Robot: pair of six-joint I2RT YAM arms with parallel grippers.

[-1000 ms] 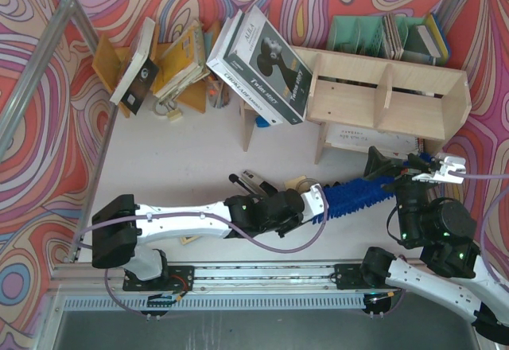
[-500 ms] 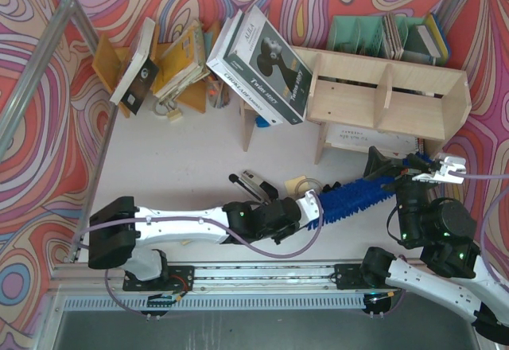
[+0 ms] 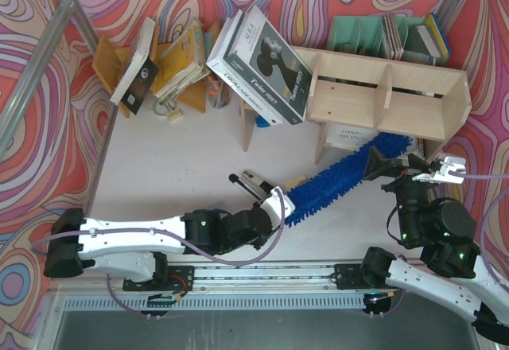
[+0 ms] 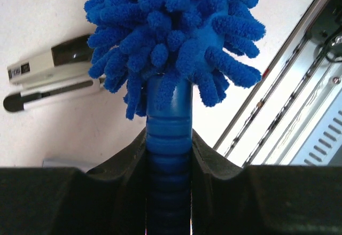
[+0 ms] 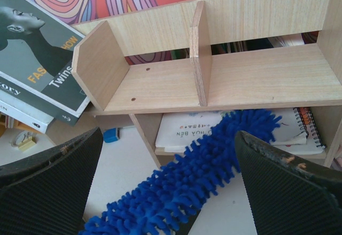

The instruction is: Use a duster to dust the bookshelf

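Duster [image 3: 342, 176]: bright-blue fluffy chenille with a darker ribbed handle. It slants across the table, tip at the lower compartment of the bookshelf [image 3: 413, 111]; contact unclear. Left gripper [image 4: 168, 139] pinches the handle end, probably for full reach. Right gripper [image 5: 168, 139] is spread wide and holds nothing, its 2 fingers flanking the brush.

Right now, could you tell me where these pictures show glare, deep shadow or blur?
Top view: evenly lit, duster sharp. Left wrist view: duster crisp, left gripper nearly black, metal rail washed out by glare. Right wrist view: bookshelf sharp, right gripper dark.
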